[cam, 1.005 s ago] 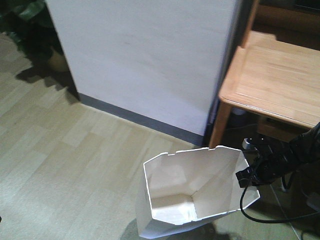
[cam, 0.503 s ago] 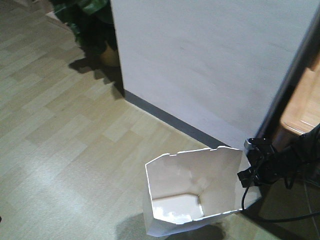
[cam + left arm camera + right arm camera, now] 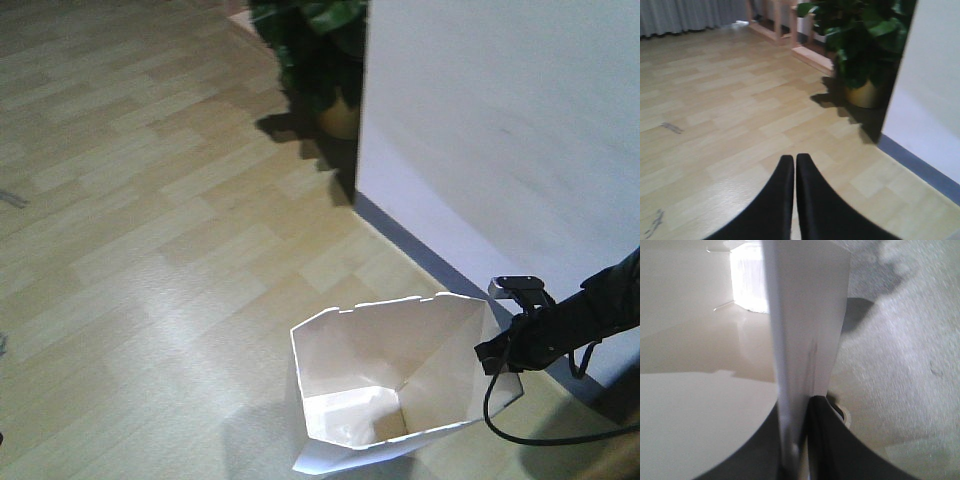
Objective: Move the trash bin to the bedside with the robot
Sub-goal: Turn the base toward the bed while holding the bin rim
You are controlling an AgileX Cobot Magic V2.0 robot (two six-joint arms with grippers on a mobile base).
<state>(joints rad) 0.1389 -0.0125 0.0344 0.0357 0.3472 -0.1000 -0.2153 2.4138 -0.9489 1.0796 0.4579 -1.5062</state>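
Glossy light wood floor (image 3: 150,200). White wall (image 3: 500,120) with grey baseboard (image 3: 420,252) on the right; a leafy potted plant (image 3: 310,40) sits at its corner. Grey curtains (image 3: 685,15) hang far back.

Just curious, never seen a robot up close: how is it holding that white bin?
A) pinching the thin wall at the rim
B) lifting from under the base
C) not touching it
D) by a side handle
A: the right hand is clamped on the rim wall of the trash bin.
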